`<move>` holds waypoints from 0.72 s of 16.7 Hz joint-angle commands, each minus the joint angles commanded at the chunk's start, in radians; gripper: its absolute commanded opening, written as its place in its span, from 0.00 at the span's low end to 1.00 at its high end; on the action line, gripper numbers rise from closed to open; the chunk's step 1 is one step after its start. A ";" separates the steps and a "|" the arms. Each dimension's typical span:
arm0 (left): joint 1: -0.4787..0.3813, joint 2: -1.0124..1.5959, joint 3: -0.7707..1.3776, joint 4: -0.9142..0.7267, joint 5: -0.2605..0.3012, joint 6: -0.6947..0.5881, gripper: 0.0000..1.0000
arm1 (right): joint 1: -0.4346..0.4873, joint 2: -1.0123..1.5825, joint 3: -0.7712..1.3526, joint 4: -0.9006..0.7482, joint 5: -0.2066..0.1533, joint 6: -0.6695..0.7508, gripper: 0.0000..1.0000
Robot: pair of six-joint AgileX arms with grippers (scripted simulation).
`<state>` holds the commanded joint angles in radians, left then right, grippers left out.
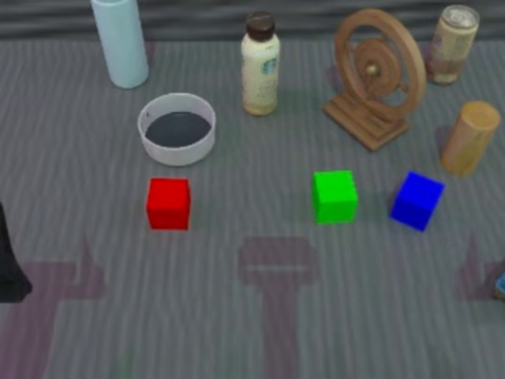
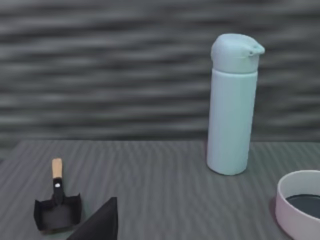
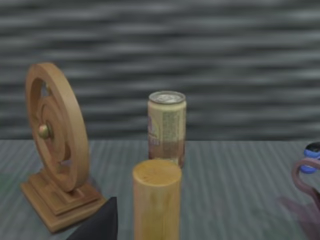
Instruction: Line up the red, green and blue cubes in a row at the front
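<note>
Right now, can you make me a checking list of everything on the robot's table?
Surface: grey ribbed table, faint purple marks.
Job's things: bright red cube at left, bright green cube and deep blue cube at right; roughly in a row, blue one turned.
Clutter: white round bowl, pale blue flask, cream bottle, wooden wheel on a stand, drink can, wooden cylinder, small black dustpan.
Grippers: left arm parked at left edge; right not seen in the top view.
Cables: nothing seen.
Surroundings: dark ribbed wall.
</note>
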<state>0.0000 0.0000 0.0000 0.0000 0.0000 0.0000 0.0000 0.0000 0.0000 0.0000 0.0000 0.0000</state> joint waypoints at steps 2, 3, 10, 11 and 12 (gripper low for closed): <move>0.000 0.000 0.000 0.000 0.000 0.000 1.00 | 0.000 0.000 0.000 0.000 0.000 0.000 1.00; -0.002 0.010 0.010 -0.005 -0.001 -0.003 1.00 | 0.000 0.000 0.000 0.000 0.000 0.000 1.00; -0.067 0.375 0.337 -0.202 -0.003 -0.071 1.00 | 0.000 0.000 0.000 0.000 0.000 0.000 1.00; -0.083 0.465 0.410 -0.251 -0.003 -0.085 1.00 | 0.000 0.000 0.000 0.000 0.000 0.000 1.00; -0.100 0.563 0.487 -0.304 -0.002 -0.099 1.00 | 0.000 0.000 0.000 0.000 0.000 0.000 1.00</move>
<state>-0.1004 0.5626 0.4870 -0.3037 -0.0023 -0.0991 0.0000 0.0000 0.0000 0.0000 0.0000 0.0000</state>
